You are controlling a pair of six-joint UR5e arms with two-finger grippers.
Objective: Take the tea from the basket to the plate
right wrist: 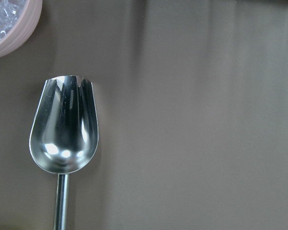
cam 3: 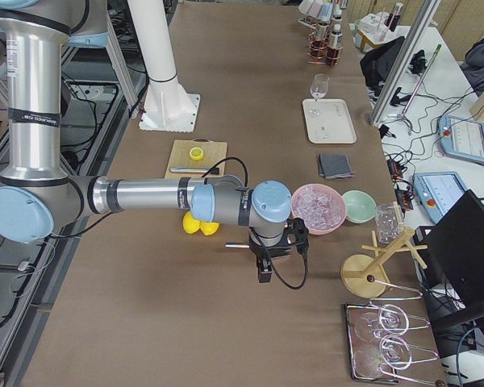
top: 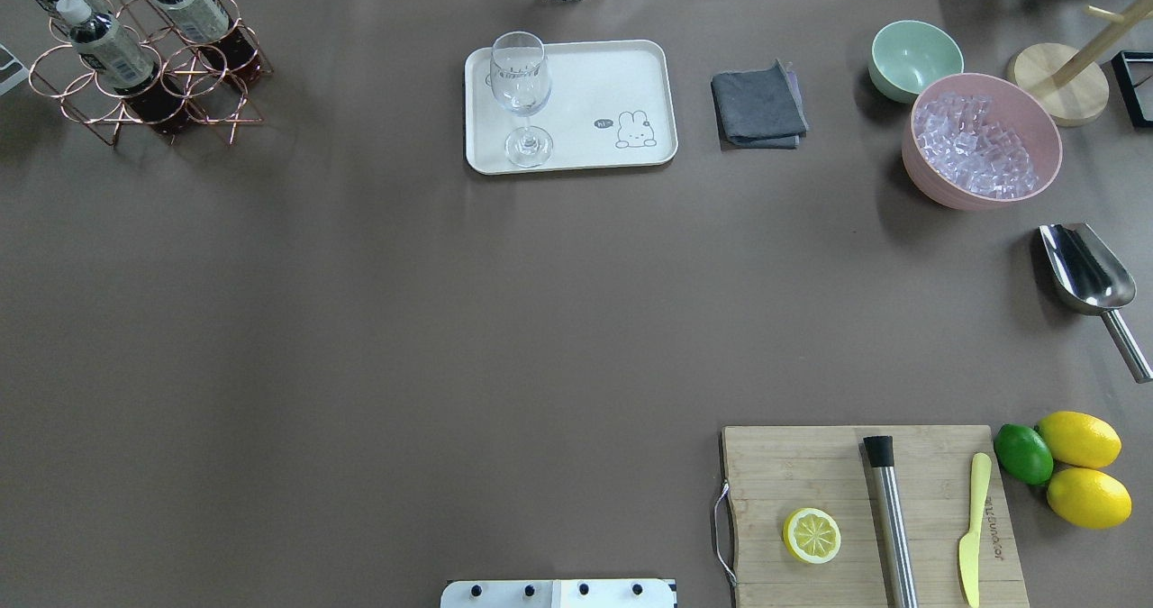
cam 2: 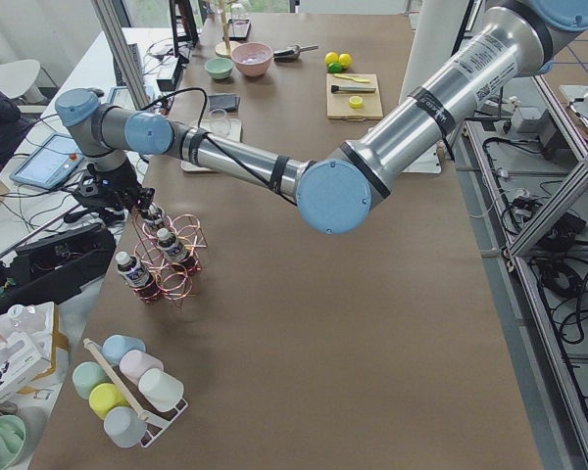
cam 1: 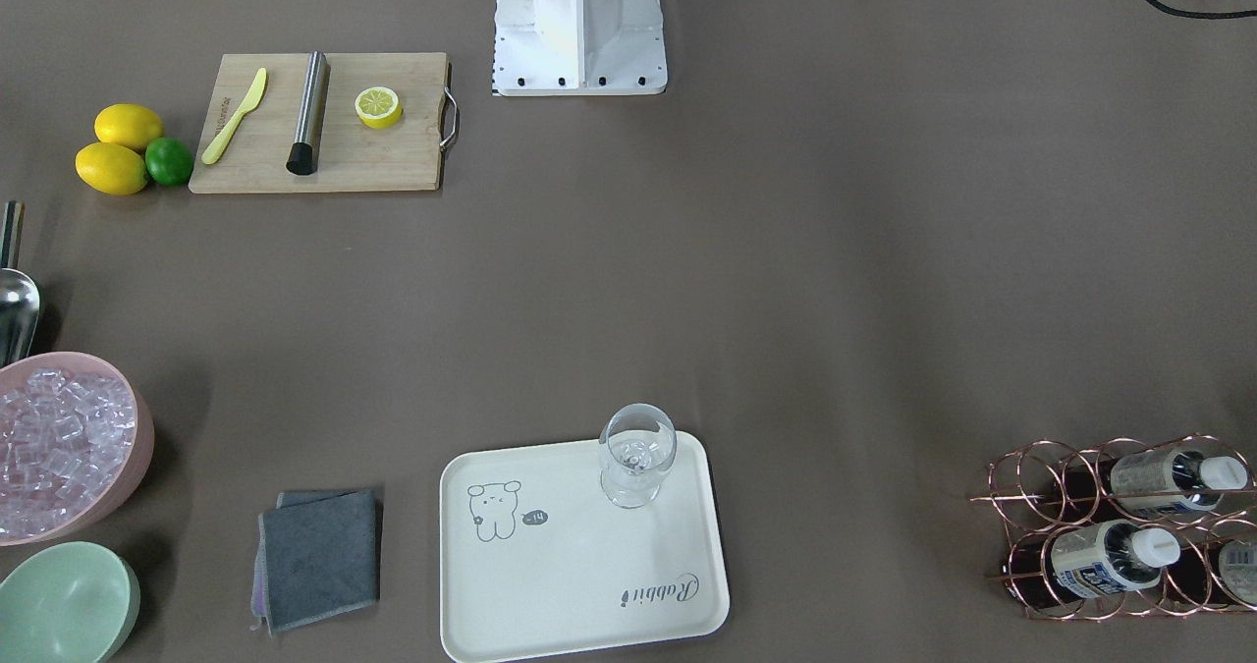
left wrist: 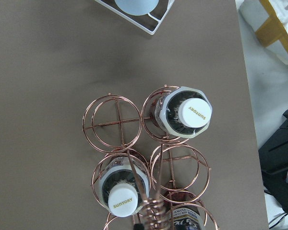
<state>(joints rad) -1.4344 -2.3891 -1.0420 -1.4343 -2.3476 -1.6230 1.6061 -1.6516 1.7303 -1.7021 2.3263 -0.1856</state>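
Hovering with the left gripper (cam 2: 132, 201) just above the tea (left wrist: 194, 112), upright in the basket (left wrist: 117, 121) at the table's far-left corner, well apart from the plate (top: 585, 95); it is partly open; cannot tell open or closed for the right gripper (cam 3: 262, 270).

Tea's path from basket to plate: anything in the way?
Nothing visible on the table between the basket and the plate. Only the stemmed glass, standing on the plate's end nearest the basket, is in the way of the tea.
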